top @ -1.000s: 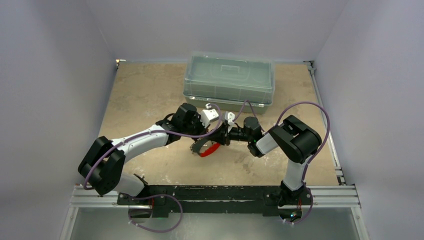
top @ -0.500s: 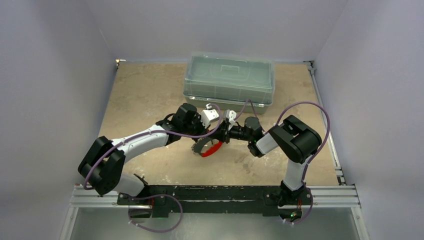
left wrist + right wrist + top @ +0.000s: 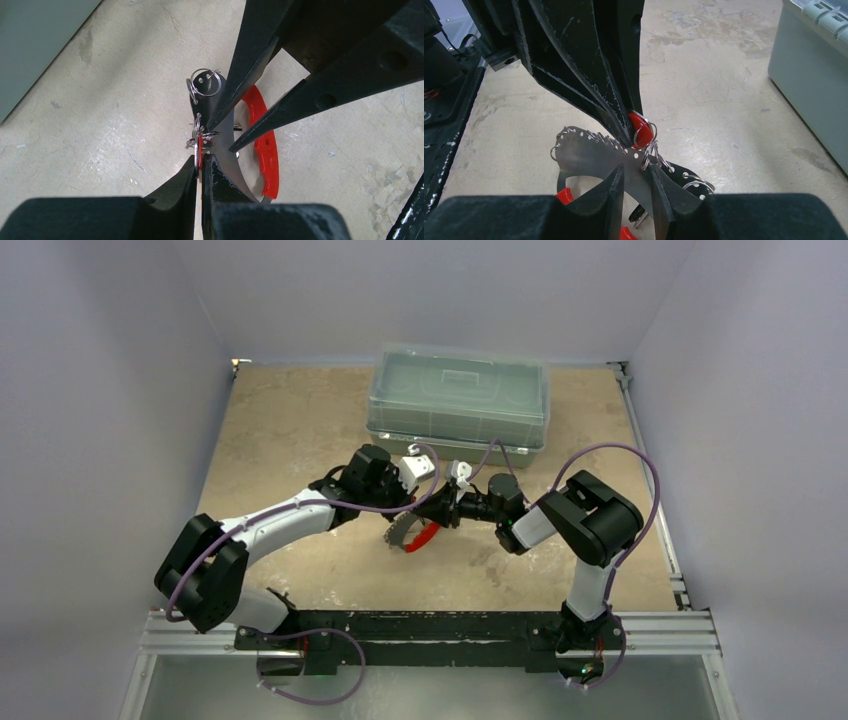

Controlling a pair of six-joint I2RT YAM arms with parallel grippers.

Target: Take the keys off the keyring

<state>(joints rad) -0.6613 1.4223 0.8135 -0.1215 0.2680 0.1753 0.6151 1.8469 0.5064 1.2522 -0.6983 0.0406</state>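
Left claw: the left gripper (image 3: 201, 165) is pinched tight on the red-headed key (image 3: 640, 131); its tips meet on the red head with no gap showing; the grip sits on the head probably because that is the only part broad enough to hold.
Right claw: the right gripper (image 3: 636, 177) stands narrow, its two fingers either side of the keyring (image 3: 589, 155); I cannot tell whether they press the plate or only straddle it; it reaches in opposite the left claw, likely to steady the holder while the key is worked loose.
Keyring: a dark grey crescent plate with a row of holes and a red outer edge; it sits mid-table (image 3: 290, 430), between the two claws and on the near side of the clear box (image 3: 458, 400) at the far edge; it looks raised off the surface.
Keys: the red one hangs by small wire loops (image 3: 651, 150) from a hole on the plate's edge; another loop (image 3: 205, 82) sits at the crescent's tip; other keys are too small to pick out.
Step in hand: freeing the red key; not yet off.
Risk: the thin loops may twist or snag rather than open.
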